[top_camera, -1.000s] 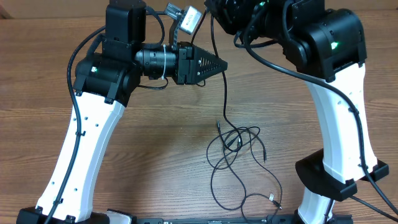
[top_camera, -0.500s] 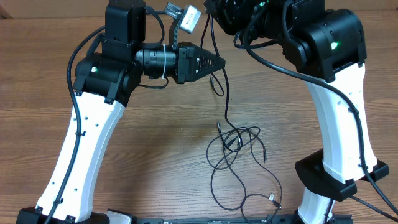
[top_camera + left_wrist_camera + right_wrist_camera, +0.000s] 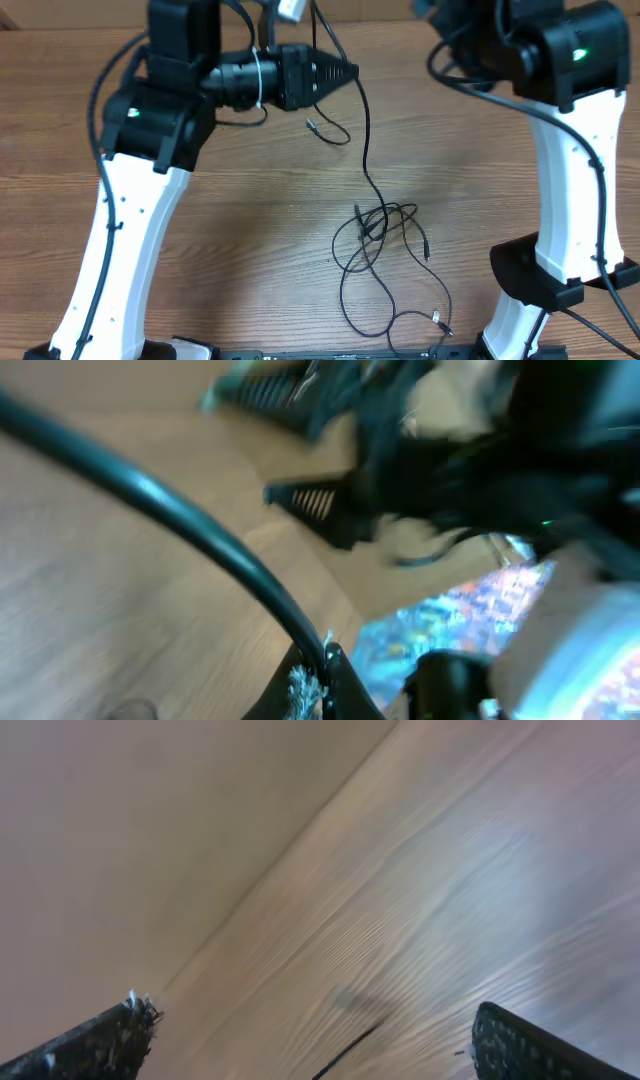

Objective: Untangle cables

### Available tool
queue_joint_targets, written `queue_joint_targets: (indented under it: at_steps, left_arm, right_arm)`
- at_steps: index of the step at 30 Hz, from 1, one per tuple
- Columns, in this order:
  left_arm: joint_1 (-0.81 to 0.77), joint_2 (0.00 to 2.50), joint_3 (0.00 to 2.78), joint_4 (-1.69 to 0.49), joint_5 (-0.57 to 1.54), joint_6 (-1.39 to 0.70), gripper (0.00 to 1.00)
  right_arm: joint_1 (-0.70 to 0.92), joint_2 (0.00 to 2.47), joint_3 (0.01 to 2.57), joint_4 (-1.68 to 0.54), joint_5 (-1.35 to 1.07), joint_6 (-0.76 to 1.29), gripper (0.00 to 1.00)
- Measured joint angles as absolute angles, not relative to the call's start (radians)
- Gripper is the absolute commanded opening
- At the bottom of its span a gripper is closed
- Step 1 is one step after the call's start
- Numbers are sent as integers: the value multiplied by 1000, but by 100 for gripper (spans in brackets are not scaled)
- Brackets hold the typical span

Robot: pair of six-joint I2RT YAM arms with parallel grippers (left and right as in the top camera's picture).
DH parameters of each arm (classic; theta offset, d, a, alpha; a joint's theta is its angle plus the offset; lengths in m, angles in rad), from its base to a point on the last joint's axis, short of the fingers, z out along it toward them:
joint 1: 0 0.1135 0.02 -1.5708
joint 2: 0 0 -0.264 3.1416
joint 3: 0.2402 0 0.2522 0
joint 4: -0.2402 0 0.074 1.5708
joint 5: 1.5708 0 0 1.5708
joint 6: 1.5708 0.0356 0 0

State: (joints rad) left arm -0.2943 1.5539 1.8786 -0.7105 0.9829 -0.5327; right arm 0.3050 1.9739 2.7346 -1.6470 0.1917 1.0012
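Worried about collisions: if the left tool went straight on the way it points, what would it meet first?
Probably the right arm; the left tool points across at it, height unclear.

Cables (image 3: 378, 228) bunched on table (image 3: 250, 230), centre-right, nearer front edge than back. One cord (image 3: 366, 150) climbs from the bunch to left gripper (image 3: 352, 72), which sits at back, tip pointing right, pinched on that cord. Loose end (image 3: 318, 128) hangs just below-left of the tip. Long loop runs fwd from bunch to plug ends (image 3: 440, 320) nr front edge, beside right arm base (image 3: 540, 280). Left arm (image 3: 130, 220) well left of bunch. Right gripper (image 3: 310, 1038) prob. over back-right area, apart from cords
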Motion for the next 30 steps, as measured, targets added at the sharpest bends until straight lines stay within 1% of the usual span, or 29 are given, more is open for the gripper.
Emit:
queue_joint_targets:
  at_steps: [3, 6, 11, 13, 15, 17, 19, 21, 26, 30]
  left_arm:
    - [-294, 1554, 1997, -609, 970, -627, 4]
    - [-294, 1554, 2076, -469, 967, -731, 4]
    - [-294, 1544, 2157, -127, 919, -1060, 4]
    - [-294, 1536, 2164, -96, 882, -1166, 4]
    - [-292, 1529, 2168, -112, 825, -1238, 4]
    - [-284, 1529, 2168, -131, 793, -1363, 4]
    - [-279, 1541, 2167, -87, 767, -1492, 4]
    - [-272, 1547, 2167, -83, 728, -1484, 4]
    - [-208, 1555, 2172, -375, 625, -1357, 4]
    - [-167, 1604, 2172, -393, 603, -1249, 4]
  right_arm:
    - [237, 1974, 2735, -1695, 305, 959, 100]
    - [193, 1974, 2735, -1696, 321, 884, 100]
    - [179, 1974, 2735, -1695, 305, 797, 100]
    - [179, 1974, 2735, -1696, 275, 762, 100]
    - [179, 1974, 2735, -1695, 245, 738, 100]
    - [179, 1974, 2735, -1695, 196, 707, 100]
    - [179, 1974, 2735, -1695, 151, 675, 100]
    - [179, 1974, 2735, -1695, 110, 649, 100]
    - [179, 1974, 2735, -1695, 54, 621, 100]
    - [179, 1974, 2735, -1696, 42, 614, 100]
